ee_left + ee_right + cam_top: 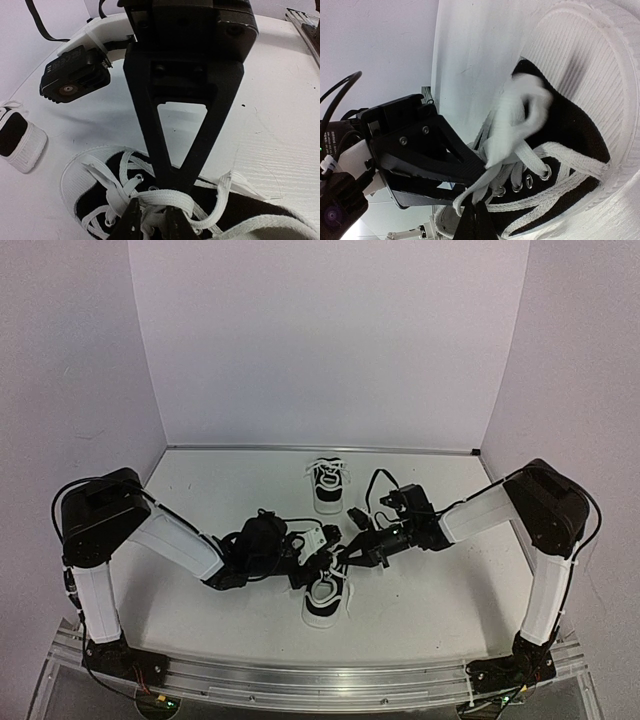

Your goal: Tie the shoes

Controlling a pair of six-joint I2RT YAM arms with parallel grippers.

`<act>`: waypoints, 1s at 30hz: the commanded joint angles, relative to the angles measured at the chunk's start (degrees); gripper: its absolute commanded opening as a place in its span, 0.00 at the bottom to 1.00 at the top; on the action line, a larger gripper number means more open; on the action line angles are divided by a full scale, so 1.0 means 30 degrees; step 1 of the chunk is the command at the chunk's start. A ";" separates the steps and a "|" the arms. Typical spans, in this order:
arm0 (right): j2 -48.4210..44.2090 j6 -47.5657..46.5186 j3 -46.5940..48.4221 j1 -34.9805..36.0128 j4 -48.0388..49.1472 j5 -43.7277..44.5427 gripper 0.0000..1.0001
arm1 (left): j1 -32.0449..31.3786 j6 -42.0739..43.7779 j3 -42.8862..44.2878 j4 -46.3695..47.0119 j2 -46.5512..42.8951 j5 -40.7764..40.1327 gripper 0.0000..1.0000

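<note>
Near shoe: you have it point(325, 605) standing on its sole on the table point(430, 610), between the two arms, with both tools meeting over its laced top.
Far shoe: it point(327, 488) sits beyond the near shoe towards the back wall, well apart from it and touched by neither arm.
Laces: the white laces point(165, 200) lie loose and crossed over the near shoe's black tongue, and one strand rises clear of the eyelets.
Left gripper: your left gripper point(151, 222) comes in from the near shoe's left, low over the laces. Its fingers stand slightly apart with a lace strand between them. You cannot tell whether that strand is pinched.
Right gripper: your right gripper point(475, 220) reaches in from the near shoe's right with its fingers pressed together. The tips touch the laces just beside the left gripper's tips. You cannot tell whether a strand is caught in them.
</note>
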 commanded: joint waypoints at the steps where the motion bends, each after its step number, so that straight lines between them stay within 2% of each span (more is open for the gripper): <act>1: -0.0554 -0.0004 -0.0259 0.0261 0.0855 0.0205 0.00 | -0.0143 0.0501 -0.0663 -0.1908 -0.2245 0.0144 0.23; 7: -0.0809 -0.0048 -0.0341 0.0262 0.0851 0.0459 0.00 | 0.0171 0.0854 -0.1322 -0.4868 -0.4477 -0.0112 0.32; 12: -0.1136 -0.0095 -0.0221 0.0261 0.0844 0.0499 0.00 | 0.1303 0.0608 -0.1522 -0.5796 -0.5636 0.0288 0.40; 16: -0.1365 -0.0119 -0.0018 0.0286 0.0730 0.0507 0.00 | 0.2628 -0.1402 -0.1027 -0.5108 -0.6076 0.1507 0.56; 20: -0.1390 -0.0535 0.0304 0.0446 0.0061 0.0546 0.00 | 0.3270 -0.3038 0.0586 -0.5517 -0.5517 0.3155 0.69; 30: -0.1753 -0.2727 0.1283 0.1182 -0.3200 0.1439 0.00 | 0.3689 -0.7275 0.3699 -0.5263 -0.2487 0.6339 0.76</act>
